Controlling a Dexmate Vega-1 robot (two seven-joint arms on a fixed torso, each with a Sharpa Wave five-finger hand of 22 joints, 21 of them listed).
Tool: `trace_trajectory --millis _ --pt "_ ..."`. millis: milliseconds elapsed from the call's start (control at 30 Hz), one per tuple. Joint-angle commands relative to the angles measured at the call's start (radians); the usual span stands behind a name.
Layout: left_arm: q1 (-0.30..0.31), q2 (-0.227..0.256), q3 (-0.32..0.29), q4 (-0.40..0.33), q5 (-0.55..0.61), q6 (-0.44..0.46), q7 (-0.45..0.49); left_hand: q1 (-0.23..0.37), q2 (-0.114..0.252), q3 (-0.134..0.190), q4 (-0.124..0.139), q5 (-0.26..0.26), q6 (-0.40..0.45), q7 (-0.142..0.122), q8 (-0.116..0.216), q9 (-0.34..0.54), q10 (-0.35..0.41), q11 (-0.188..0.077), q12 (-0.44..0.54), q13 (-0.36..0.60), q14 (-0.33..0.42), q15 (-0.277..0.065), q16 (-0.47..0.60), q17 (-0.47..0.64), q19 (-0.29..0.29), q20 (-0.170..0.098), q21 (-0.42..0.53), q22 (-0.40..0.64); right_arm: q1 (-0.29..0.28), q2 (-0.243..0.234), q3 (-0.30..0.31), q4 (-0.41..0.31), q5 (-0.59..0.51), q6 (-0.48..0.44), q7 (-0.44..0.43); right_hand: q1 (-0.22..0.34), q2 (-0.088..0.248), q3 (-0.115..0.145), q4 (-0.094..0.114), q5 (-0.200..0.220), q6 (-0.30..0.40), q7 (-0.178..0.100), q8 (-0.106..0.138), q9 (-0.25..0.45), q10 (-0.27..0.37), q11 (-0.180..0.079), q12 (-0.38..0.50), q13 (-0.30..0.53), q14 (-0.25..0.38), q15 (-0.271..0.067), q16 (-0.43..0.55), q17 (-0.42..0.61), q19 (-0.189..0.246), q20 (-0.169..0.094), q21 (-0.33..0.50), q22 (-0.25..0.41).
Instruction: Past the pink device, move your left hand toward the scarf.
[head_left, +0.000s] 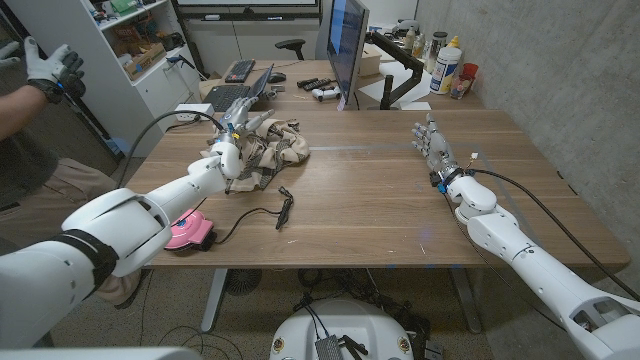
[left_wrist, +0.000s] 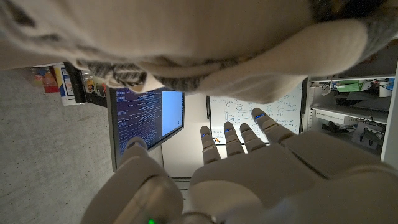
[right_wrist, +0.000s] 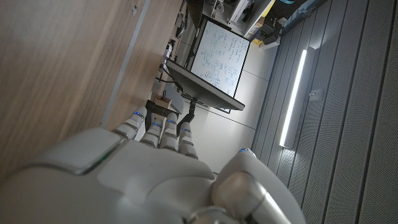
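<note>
Your left hand's fingers are straight and a little apart, holding nothing, and in the left wrist view the scarf's beige folds lie under the hand, close to the camera. From the head view, your left hand is over the far left part of the scarf, which lies bunched on the table's left half. Whether the hand touches the cloth yet I cannot tell (the wrist picture is too close and blurred there).

The pink device sits near the table's front edge, just beside your left forearm, so by my reading the reach is nearly done.

What could go wrong from here:
- Pushing further forward could run the fingers into the laptop behind the scarf.
- The black cable trails from the pink device toward the scarf; sweeping the forearm sideways could snag it and tug the device off the front edge.

Your right hand is held above the table's right half, fingers extended with nothing in them, well apart from all this.
</note>
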Motion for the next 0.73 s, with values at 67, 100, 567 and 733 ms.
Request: trace_trajectory --millis 67,100,567,733 --pt "-0.002 0.001 0.01 0.009 -0.009 -0.003 -0.001 0.009 0.005 0.0 -0.005 0.006 -0.002 0.004 0.0 0.001 -0.004 0.0 0.004 0.004 -0.006 -0.018 0.006 0.001 0.01 0.003 0.004 0.003 0.001 0.004 -0.004 0.001 -0.002 0.001 0.0 -0.003 0.019 0.003 0.005 -0.003 0.005 -0.001 0.006 0.003 0.002 -0.003 0.002 0.004 -0.003 0.001 0.003 0.004 0.007 0.0 -0.002 0.003" --pt "-0.003 0.001 0.012 0.013 -0.008 -0.008 -0.001 0.009 0.005 0.0 -0.006 0.006 -0.002 0.003 0.0 0.001 -0.004 0.0 0.004 0.004 -0.006 -0.018 0.006 0.001 0.009 0.003 0.004 0.003 0.0 0.005 -0.003 -0.001 0.0 -0.003 -0.002 -0.003 0.019 0.003 0.005 -0.003 0.006 -0.002 0.006 0.003 0.002 -0.003 0.001 0.004 -0.003 0.001 0.003 0.004 0.008 0.0 -0.003 0.003" --pt "-0.002 0.003 0.013 0.008 -0.01 -0.004 -0.006 0.009 0.006 -0.001 -0.007 0.006 -0.001 0.002 0.001 0.002 -0.004 -0.001 0.004 0.004 -0.006 -0.016 0.007 0.002 0.01 0.005 0.003 0.003 0.004 0.006 -0.003 0.002 0.001 0.0 0.002 -0.003 0.019 0.004 0.005 -0.004 0.006 -0.002 0.006 0.003 0.001 -0.002 0.001 0.004 -0.003 0.001 0.003 0.004 0.009 -0.001 -0.007 0.003" --pt "-0.008 -0.006 0.019 0.027 -0.009 -0.018 -0.004 0.009 0.006 -0.001 -0.008 0.007 -0.001 0.002 0.001 0.002 -0.004 -0.001 0.004 0.004 -0.006 -0.017 0.007 0.002 0.011 0.003 0.003 0.004 0.002 0.003 -0.002 0.001 0.0 -0.001 0.002 -0.003 0.019 0.004 0.005 -0.004 0.006 -0.001 0.006 0.003 0.002 -0.002 0.001 0.004 -0.003 0.001 0.003 0.004 0.01 -0.001 -0.009 0.003"
